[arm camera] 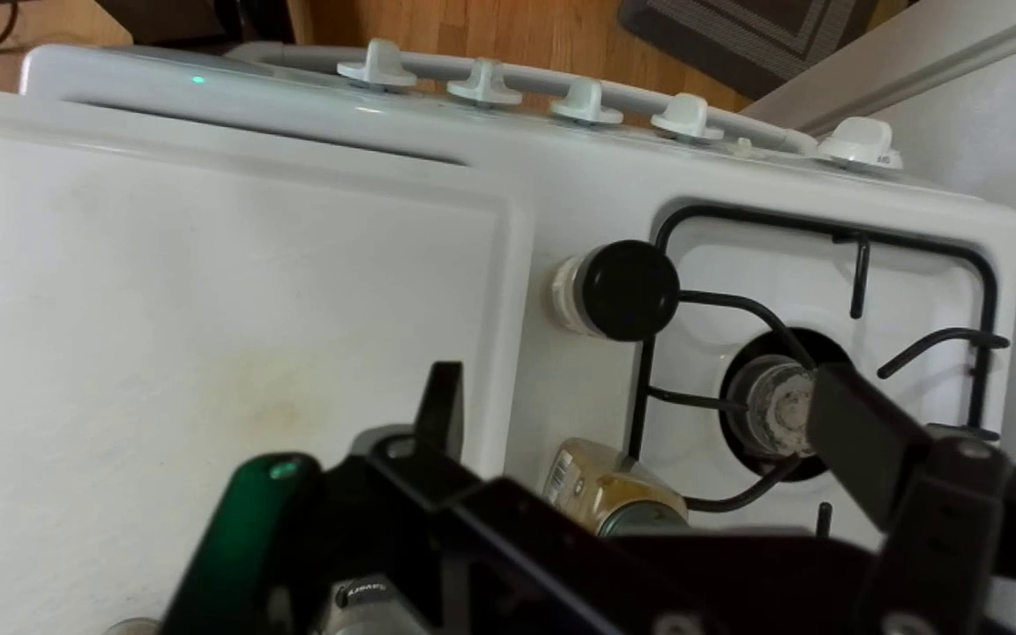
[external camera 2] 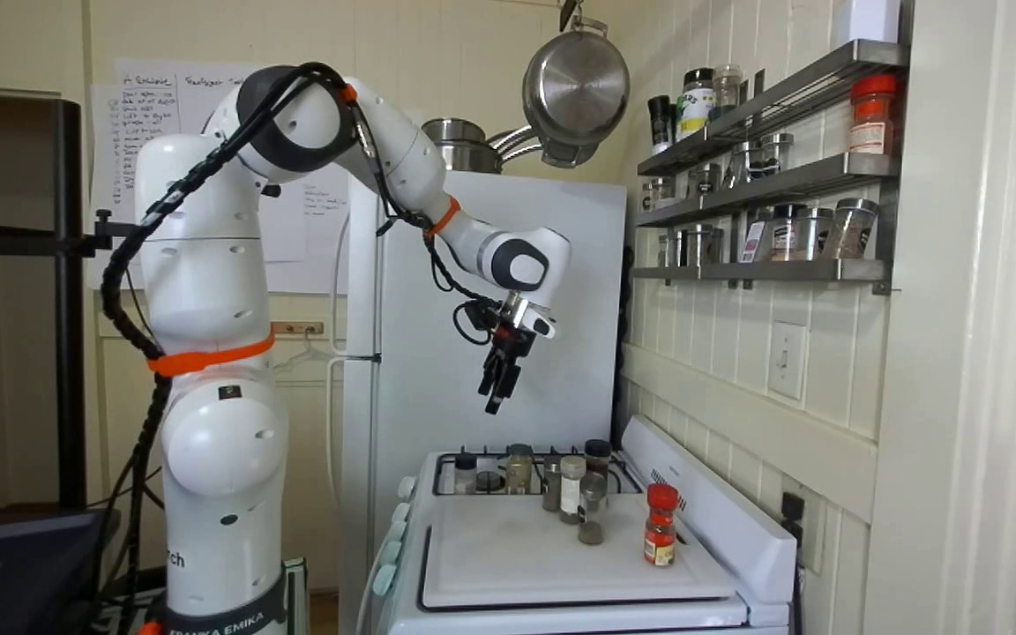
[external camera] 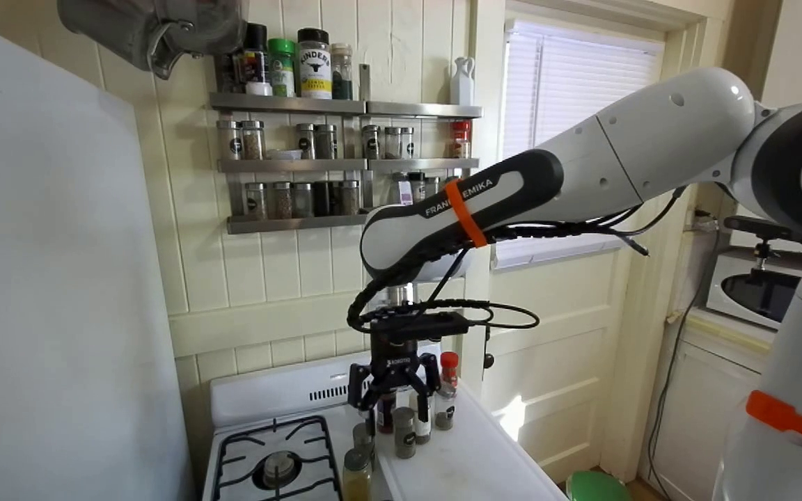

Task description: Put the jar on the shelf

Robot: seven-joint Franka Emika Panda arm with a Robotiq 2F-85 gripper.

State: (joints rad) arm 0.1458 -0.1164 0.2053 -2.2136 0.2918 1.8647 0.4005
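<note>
In the wrist view, the jaws of the gripper (arm camera: 636,397) stand wide apart and hold nothing; only this view shows the floor mat (arm camera: 737,40). In an exterior view, several jars (external camera 2: 592,509) stand on the white stove (external camera 2: 720,520), with the red-capped jar (external camera 2: 660,525) at the near right. Which jar is meant, I cannot tell. In both exterior views, the metal shelf (external camera: 331,165) is on the wall (external camera: 276,278).

My claw (external camera: 397,412), black, on a white, orange-banded arm (external camera: 596,156); below it, white stove (external camera 2: 526,564), black grate (arm camera: 693,399), red-capped bottle (external camera 2: 660,529); higher, silver shelf (external camera: 296,165).
</note>
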